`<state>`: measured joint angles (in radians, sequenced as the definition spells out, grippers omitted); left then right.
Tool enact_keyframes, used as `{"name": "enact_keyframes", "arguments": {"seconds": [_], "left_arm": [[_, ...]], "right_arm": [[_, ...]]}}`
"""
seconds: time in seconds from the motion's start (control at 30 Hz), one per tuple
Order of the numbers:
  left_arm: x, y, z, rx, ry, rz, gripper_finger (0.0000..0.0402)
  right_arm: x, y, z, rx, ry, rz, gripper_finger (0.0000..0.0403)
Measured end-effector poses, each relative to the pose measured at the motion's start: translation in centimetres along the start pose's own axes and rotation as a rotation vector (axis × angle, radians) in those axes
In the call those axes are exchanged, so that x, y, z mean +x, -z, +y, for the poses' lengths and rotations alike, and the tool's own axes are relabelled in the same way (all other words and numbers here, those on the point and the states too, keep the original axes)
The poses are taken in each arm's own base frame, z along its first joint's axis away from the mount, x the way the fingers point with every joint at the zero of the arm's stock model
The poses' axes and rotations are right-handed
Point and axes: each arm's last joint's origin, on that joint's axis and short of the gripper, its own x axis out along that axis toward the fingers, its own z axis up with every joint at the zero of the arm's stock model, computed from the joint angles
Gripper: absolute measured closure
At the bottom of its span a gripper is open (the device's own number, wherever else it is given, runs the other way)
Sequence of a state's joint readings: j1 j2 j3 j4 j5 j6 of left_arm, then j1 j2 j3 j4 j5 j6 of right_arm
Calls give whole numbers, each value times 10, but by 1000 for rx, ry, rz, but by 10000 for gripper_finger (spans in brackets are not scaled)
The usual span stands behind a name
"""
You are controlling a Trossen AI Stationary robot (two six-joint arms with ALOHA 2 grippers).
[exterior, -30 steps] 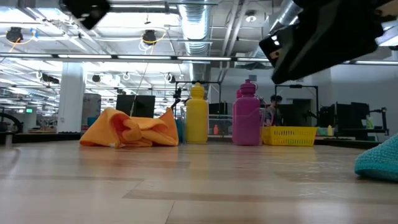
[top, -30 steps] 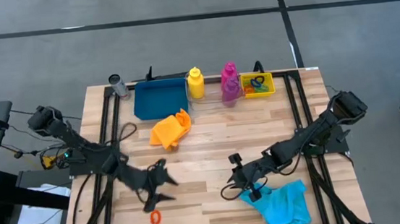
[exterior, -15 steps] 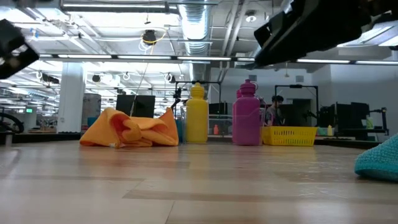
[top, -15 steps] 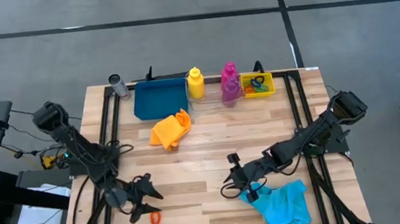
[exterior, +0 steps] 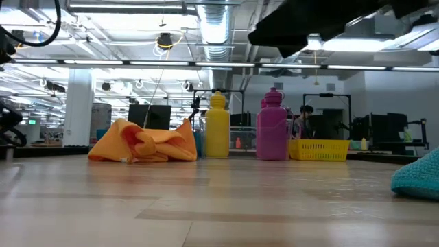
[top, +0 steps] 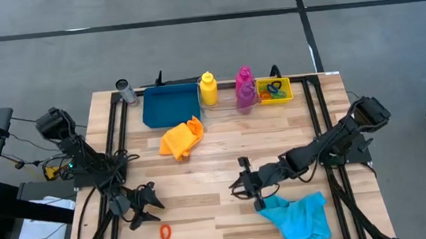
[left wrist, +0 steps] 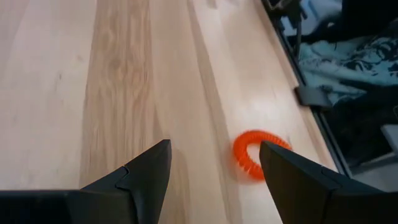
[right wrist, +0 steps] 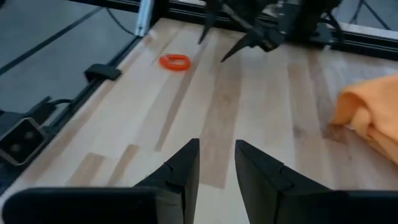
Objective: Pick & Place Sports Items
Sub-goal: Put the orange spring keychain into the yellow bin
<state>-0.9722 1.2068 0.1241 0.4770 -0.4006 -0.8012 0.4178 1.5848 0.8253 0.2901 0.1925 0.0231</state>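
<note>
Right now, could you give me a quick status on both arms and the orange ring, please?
Left end effector open, empty, just short of orange ring. Right end effector narrowly open, empty, beside cyan cloth. Nothing blocking the ring.

Wooden table [top: 223, 146]: orange cloth [top: 181, 138], cyan cloth [top: 300, 217], orange ring [top: 165, 233], bottles, tray, bin.

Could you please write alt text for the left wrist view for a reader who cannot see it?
The left tool hangs open over the bare wooden table, its two dark fingers empty. A small orange elastic ring lies on the wood just ahead of them, near the table's edge. Past that edge are dark frame parts and cables.
</note>
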Motion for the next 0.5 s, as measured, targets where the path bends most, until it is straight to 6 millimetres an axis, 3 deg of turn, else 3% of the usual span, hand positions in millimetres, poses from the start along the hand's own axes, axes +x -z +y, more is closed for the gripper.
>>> {"name": "enact_keyframes", "arguments": {"seconds": [0.3, 0.5], "left_arm": [[4, 4, 2, 101, 1, 25, 160], [17, 10, -1, 87, 14, 14, 160]], "right_arm": [[3, 0, -23, 32, 63, 3, 308], [3, 0, -24, 24, 66, 4, 308]]}}
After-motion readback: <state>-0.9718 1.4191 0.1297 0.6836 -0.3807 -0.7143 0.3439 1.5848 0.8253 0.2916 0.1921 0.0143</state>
